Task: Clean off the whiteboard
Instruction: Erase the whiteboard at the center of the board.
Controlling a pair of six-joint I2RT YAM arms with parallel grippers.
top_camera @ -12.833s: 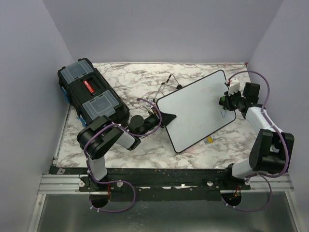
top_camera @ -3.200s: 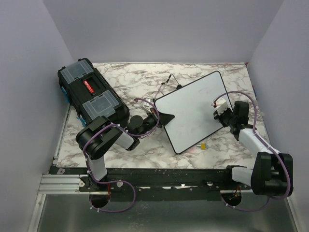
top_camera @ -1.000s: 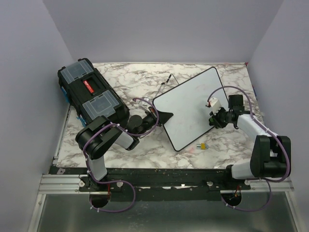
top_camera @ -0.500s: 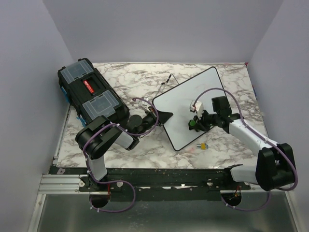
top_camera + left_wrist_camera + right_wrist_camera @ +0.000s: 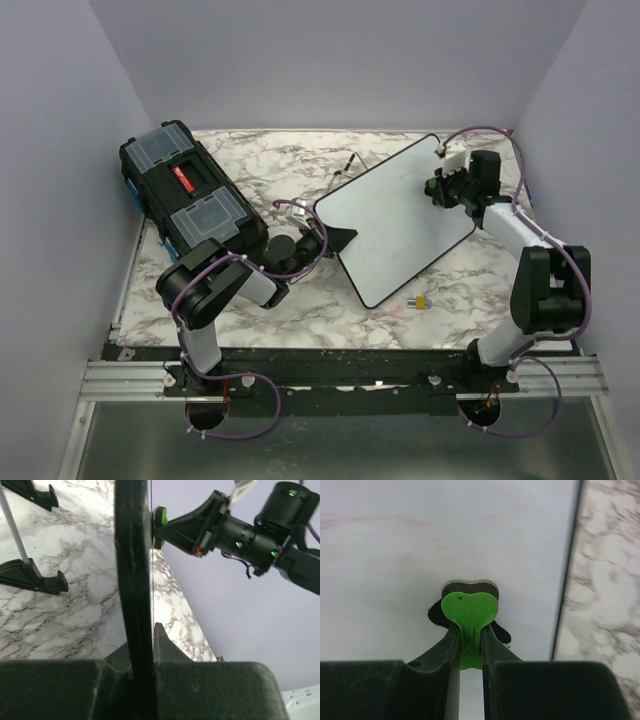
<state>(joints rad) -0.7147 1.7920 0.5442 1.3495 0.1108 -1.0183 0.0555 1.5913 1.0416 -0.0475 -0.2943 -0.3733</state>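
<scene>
a white tabletop with grey marble veining [image 5: 290,160] fills the middle of the top view. plain lavender walls close it in: the back wall [image 5: 340,60] across the top, the left wall [image 5: 50,200] and the right wall [image 5: 595,130] down the sides. along the bottom edge run an aluminium rail [image 5: 120,378] and, below it, a dull grey metal sheet [image 5: 330,445]. the light is soft and even.

Right claw [image 5: 432,186] (holding eraser [image 5: 470,607]) slid farther up whiteboard [image 5: 390,225].

Toolbox [image 5: 192,195] left of whiteboard [image 5: 395,222]
</scene>
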